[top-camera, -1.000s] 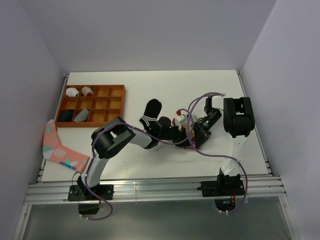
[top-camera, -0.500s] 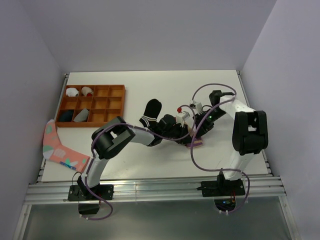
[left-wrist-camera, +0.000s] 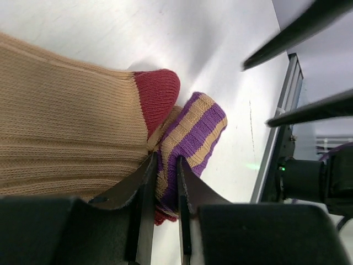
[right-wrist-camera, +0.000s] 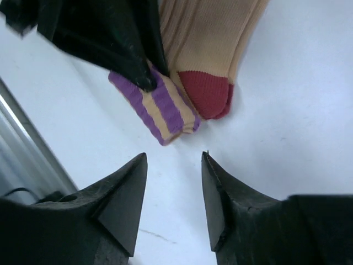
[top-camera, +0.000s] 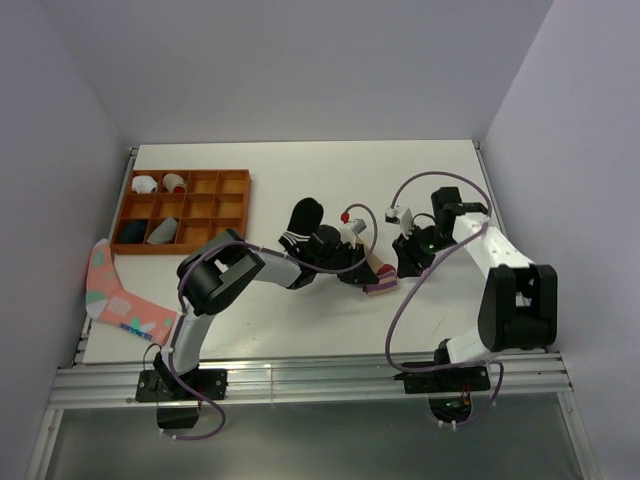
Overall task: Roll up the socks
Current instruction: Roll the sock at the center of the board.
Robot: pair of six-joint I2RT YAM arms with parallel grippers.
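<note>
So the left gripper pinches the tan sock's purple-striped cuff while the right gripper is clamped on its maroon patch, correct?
Not quite. The right gripper is open and holds nothing, clear of the maroon patch, as the right wrist view shows. The left gripper does pinch the purple-striped cuff of the tan sock.

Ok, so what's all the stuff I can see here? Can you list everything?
tan ribbed sock with maroon toe and purple-striped cuff: one, tan, middle of table
black sock with white-striped cuff: one, black, left of the tan sock
pink sock with teal spots: one, pink, table's near left edge
brown wooden divided tray: one, brown, far left
small rolled bundles: four, white, white-red, dark, grey, tray's left compartments
white table: one, white, under everything
left gripper: one, black, shut on the tan sock's cuff
right gripper: one, black, open, empty, beside the tan sock
</note>
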